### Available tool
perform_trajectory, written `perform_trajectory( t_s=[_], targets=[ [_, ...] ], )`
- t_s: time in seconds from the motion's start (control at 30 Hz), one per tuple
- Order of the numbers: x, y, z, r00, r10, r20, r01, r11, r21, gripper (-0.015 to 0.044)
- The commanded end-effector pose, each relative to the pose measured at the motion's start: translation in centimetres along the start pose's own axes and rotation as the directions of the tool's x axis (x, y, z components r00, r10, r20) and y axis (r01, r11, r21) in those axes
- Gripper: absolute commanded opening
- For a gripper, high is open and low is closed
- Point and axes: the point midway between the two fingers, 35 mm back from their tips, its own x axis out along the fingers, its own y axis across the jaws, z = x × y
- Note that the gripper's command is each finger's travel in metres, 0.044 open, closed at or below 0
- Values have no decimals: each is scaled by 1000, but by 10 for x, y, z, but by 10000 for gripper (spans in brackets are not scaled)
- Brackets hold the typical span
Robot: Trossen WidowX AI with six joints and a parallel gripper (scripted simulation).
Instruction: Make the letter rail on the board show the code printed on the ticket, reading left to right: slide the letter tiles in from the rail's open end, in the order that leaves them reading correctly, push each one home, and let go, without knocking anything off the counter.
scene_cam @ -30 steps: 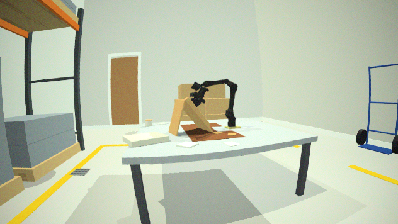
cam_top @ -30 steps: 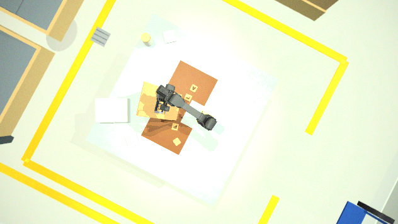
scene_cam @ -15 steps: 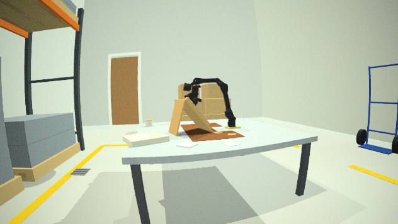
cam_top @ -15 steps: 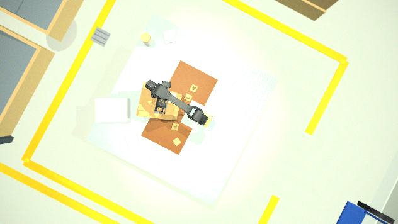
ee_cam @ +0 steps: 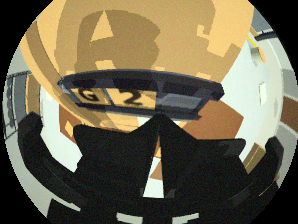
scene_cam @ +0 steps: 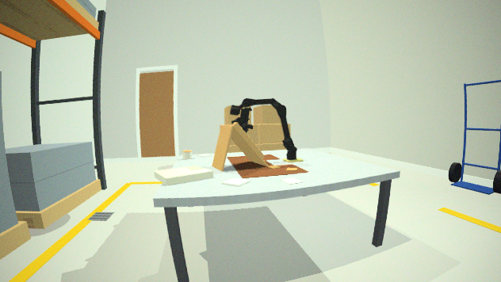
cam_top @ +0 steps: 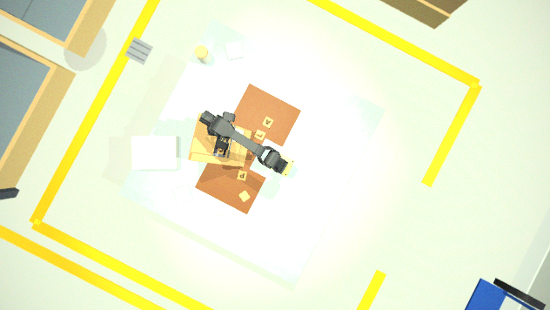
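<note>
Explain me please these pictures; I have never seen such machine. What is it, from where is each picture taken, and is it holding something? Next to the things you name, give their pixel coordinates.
The machine is one black jointed arm (cam_top: 245, 141) (scene_cam: 259, 102) on a table (scene_cam: 337, 180). One picture looks down from above, one from the side, and one from the wrist, past the gripper (ee_cam: 160, 117). Its fingers are closed on nothing. A wooden board (scene_cam: 223, 148) carries a dark rail (ee_cam: 150, 81) with tiles G (ee_cam: 88, 95) and 2 (ee_cam: 131, 98). More tiles lie on brown mats (cam_top: 278, 102) (cam_top: 222, 185).
</note>
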Motion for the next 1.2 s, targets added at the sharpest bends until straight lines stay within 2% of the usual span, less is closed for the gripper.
perform_trajectory(
  t_s=[0.0, 1.17],
  targets=[
    [1, -1, 2, 1000, -5, 2, 5, 1000, 2, 0],
    [13, -2, 14, 1000, -5, 3, 5, 1000, 2, 0]
  ],
)
